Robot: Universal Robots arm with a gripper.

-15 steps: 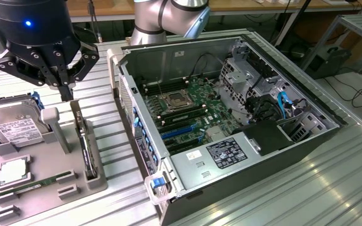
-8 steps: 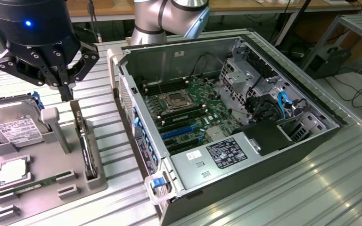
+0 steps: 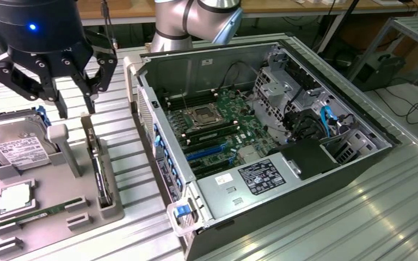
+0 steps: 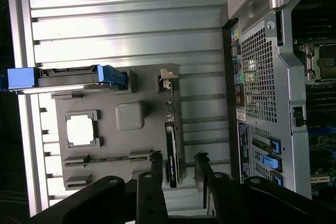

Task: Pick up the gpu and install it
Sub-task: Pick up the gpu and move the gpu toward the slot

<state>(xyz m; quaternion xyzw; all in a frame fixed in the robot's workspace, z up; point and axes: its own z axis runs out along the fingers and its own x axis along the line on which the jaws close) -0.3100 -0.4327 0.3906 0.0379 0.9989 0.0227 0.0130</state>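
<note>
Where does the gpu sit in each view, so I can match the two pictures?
Exterior view: the gpu stands on edge in the grey tray, on the exterior view's left, on the tray's side nearest the computer case, under the open tool.
Wrist view: the gpu stands between the tray's middle and the case, its end near the tool.
Shared landmark: the grey tray.

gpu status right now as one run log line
hand: open, over the gpu | gpu: on edge in tray slot, not held | tray: beside open pc case | install: not done
</note>
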